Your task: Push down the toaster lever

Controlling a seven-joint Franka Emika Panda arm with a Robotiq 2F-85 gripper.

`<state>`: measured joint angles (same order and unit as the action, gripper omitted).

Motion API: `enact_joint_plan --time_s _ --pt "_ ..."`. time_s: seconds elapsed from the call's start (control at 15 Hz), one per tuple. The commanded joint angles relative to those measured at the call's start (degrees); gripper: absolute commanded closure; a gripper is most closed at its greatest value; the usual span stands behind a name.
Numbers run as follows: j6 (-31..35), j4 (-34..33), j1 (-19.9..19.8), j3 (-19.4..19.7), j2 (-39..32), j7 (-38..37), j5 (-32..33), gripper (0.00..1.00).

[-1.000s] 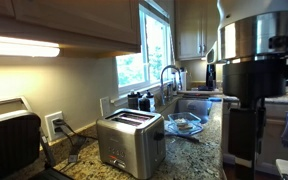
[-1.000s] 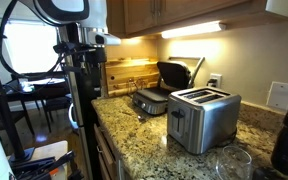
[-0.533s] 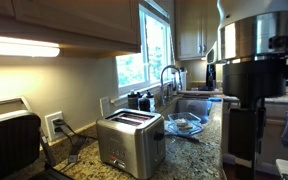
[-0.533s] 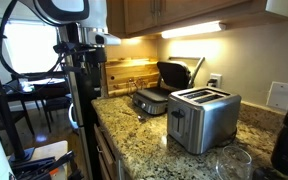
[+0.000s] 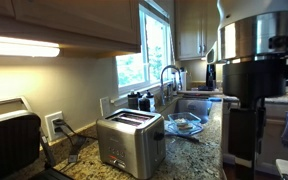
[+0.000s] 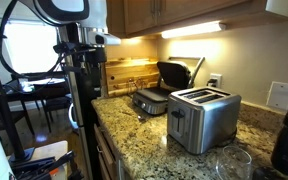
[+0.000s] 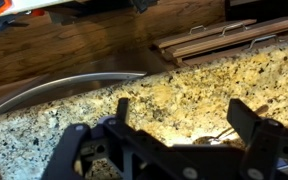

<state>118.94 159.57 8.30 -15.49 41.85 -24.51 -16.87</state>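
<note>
The brushed-steel toaster (image 5: 131, 142) stands on the granite counter, and it shows in both exterior views (image 6: 206, 118). Its lever (image 6: 176, 113) is a small dark tab on the narrow end face. The robot arm (image 6: 80, 60) rises at the counter's end, well away from the toaster, and it fills the right side of an exterior view (image 5: 249, 80). In the wrist view my gripper (image 7: 181, 125) is open and empty, with its fingers spread over bare granite. The toaster is not in the wrist view.
A black grill with a silver handle (image 6: 169, 78) sits behind the toaster, near wooden boards (image 6: 129, 75). A sink with a faucet (image 5: 169, 80) and a glass bowl (image 5: 182, 125) lie beyond. A glass (image 6: 229, 165) stands at the near edge.
</note>
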Motion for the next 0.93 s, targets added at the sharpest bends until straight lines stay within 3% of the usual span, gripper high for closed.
enact_joint_plan --time_s 0.0,0.33,0.87 --pt "-0.11 -0.07 0.20 0.25 -0.02 -0.13 0.21 0.00" --pt "0.73 -0.76 -0.99 0.49 -1.51 0.10 1.27 0.00" --pt "5.31 -5.05 -4.92 3.38 -9.57 6.58 10.10 0.00"
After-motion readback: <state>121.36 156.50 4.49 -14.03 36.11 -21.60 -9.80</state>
